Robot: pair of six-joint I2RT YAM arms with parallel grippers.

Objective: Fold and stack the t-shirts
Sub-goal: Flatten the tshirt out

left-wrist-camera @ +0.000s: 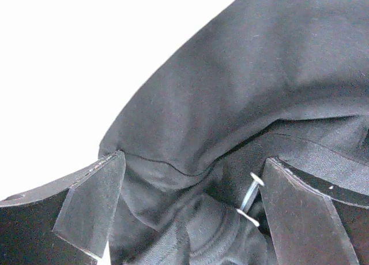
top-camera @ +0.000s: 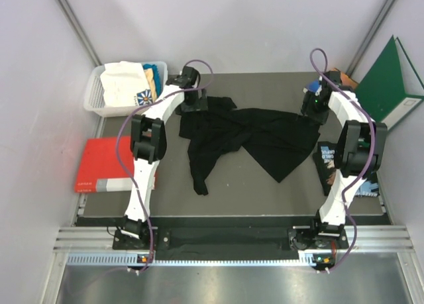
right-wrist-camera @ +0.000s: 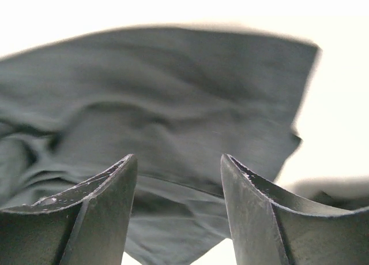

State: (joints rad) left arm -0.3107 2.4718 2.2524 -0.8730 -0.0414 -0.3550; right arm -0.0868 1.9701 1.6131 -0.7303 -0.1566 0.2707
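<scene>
A large black t-shirt (top-camera: 252,138) lies crumpled and spread across the middle of the table. My left gripper (top-camera: 194,105) is over its far left corner. In the left wrist view the gripper (left-wrist-camera: 194,161) is open, with bunched black cloth (left-wrist-camera: 253,92) lying between its wide-apart fingers. My right gripper (top-camera: 312,109) is over the shirt's far right edge. In the right wrist view it (right-wrist-camera: 177,158) is open, with the black cloth (right-wrist-camera: 161,103) just beyond the fingertips. White and cream shirts (top-camera: 123,84) and a teal one (top-camera: 154,71) lie in a basket.
A white basket (top-camera: 94,95) stands at the far left corner. A flat red book (top-camera: 106,163) lies at the left edge. A folded black t-shirt with a print lies under my right arm. A green folder (top-camera: 387,82) leans at the far right.
</scene>
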